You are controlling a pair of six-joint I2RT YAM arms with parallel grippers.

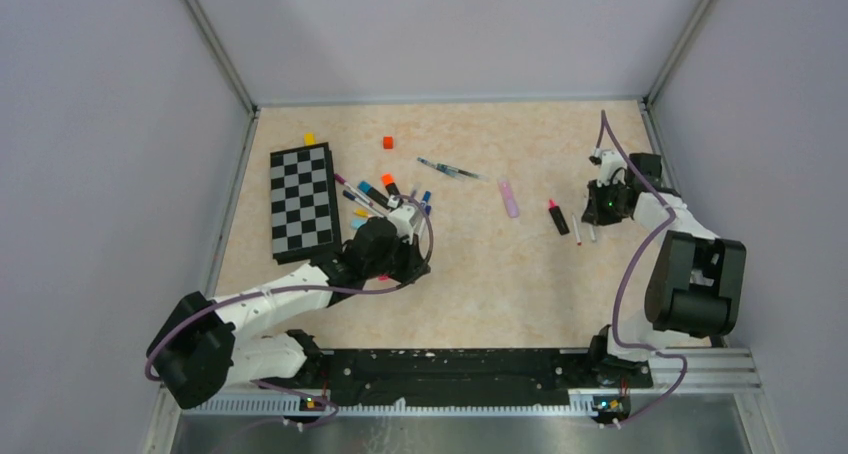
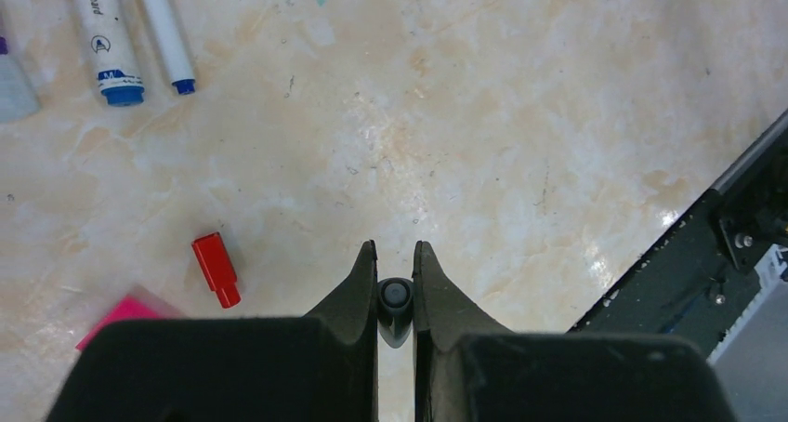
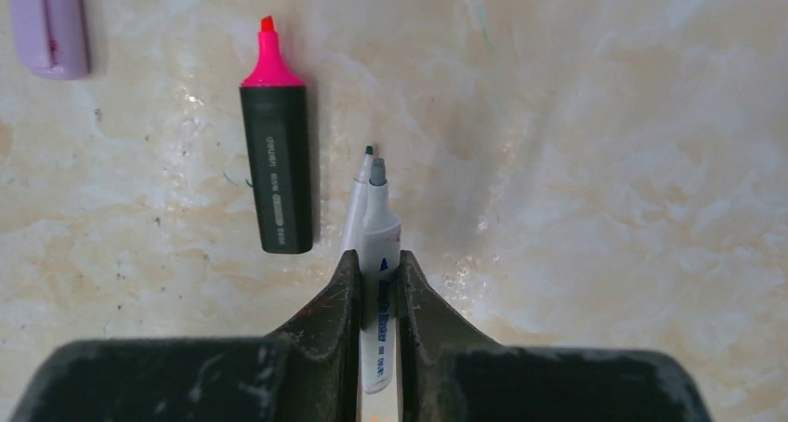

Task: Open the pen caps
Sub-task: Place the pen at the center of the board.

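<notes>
Near the left edge of the beige marbled tabletop (image 1: 480, 294) lies a flat black-and-white checkerboard (image 1: 303, 202). A small yellow cube (image 1: 309, 138) sits just beyond its far side and a small red cube (image 1: 387, 142) lies further right, both towards the far edge. Along the board's right side a cluster of thin markers with coloured tips (image 1: 372, 195) lies fanned out.

The left gripper (image 2: 396, 251) hangs at that cluster's near end, its jaws clamped on a small dark grey cap (image 2: 395, 297), seen end-on. Below it on the tabletop lie a small red plastic cap (image 2: 216, 269) and a flat pink piece (image 2: 121, 312), half hidden by a finger. Further off are a thick white marker with a blue end (image 2: 113, 50) and a thinner white marker (image 2: 165, 32).

Right of the middle, a slim dark teal pen (image 1: 450, 170) lies aslant, then a lilac plastic highlighter (image 1: 509, 197).

Towards the right edge, a black-barrelled highlighter with a bare pink tip (image 3: 276, 166) lies near a thin white pen (image 3: 356, 194). The right gripper (image 3: 378, 257) has its jaws closed tight on a white marker with an uncapped grey tip (image 3: 379, 231). Whether that marker touches the thin pen I cannot tell.
</notes>
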